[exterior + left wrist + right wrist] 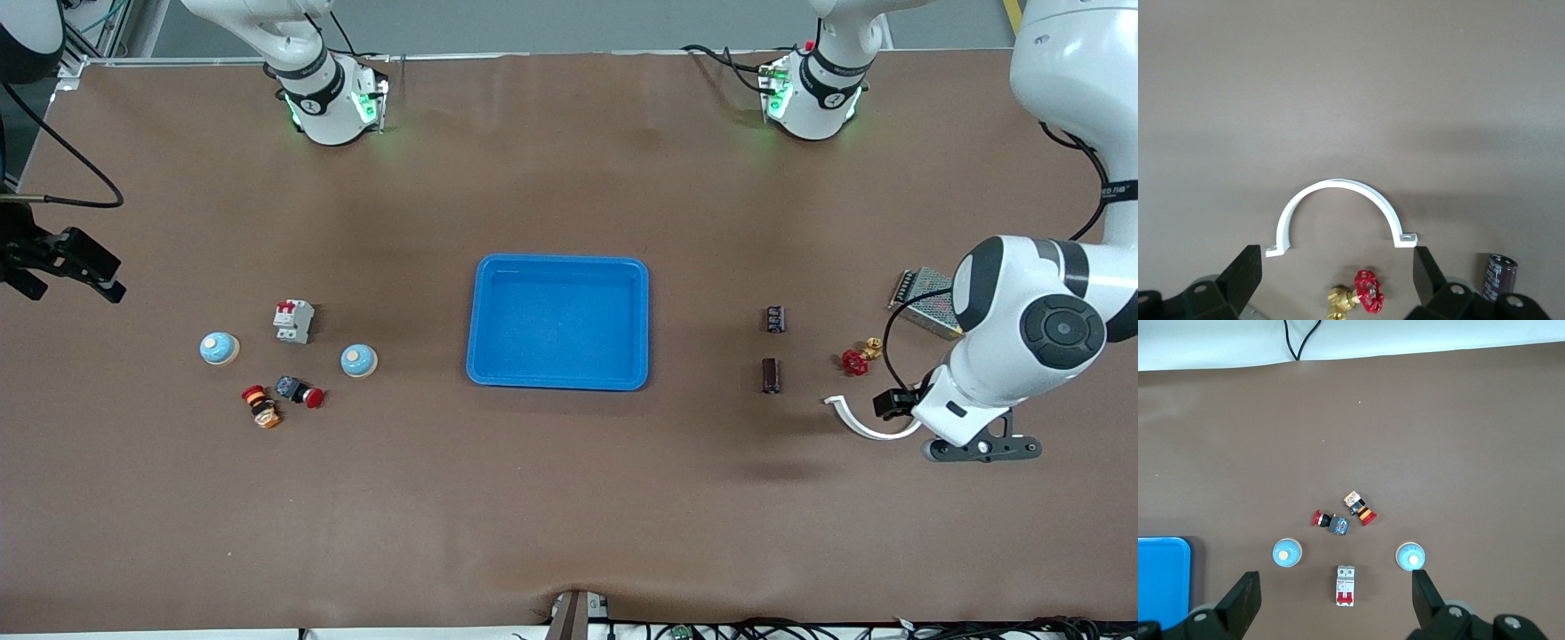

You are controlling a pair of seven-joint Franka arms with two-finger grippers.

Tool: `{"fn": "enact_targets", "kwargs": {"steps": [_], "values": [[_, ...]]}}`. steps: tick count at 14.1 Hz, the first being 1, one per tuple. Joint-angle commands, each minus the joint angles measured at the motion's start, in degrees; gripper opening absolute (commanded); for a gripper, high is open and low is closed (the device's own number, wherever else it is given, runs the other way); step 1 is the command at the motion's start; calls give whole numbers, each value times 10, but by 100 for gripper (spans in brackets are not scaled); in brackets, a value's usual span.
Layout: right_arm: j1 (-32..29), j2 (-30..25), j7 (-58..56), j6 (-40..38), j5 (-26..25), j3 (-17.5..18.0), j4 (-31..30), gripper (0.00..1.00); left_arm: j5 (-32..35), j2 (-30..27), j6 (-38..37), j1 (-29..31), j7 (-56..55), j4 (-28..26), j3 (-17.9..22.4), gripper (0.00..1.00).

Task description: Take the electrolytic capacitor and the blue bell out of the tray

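Observation:
Two light-blue bells (220, 348) (359, 360) sit toward the right arm's end of the table, beside a blue tray (558, 322). Two dark capacitors (775, 319) (771, 375) lie toward the left arm's end. My left gripper (896, 402) hangs open over a red-handled brass valve (1361, 300) and a white half-round clamp (1338, 213), and one capacitor (1498, 275) lies beside its finger (1428, 277). My right gripper (71, 276) is open and high over the table's edge. In its wrist view both bells (1287, 553) (1410, 556) show far below. Neither holds anything.
A white circuit breaker (293, 321) and two red push buttons (300, 391) (261, 407) lie among the bells. A metal power supply (925, 300), the valve (856, 360) and the clamp (867, 425) crowd the left arm's end.

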Motion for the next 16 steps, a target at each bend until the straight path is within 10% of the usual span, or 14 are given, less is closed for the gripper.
{"fn": "enact_targets", "kwargs": {"steps": [1, 9, 16], "values": [[2, -10, 4, -5, -2, 2, -3, 100, -34, -35, -29, -38, 27, 4, 45, 100], [-1, -8, 4, -11, -3, 1, 4, 100, -157, -153, -131, -98, 124, 4, 144, 100], [-5, -8, -1, -12, -7, -1, 7, 100, -174, -217, -208, -103, 131, 4, 145, 100]]}}
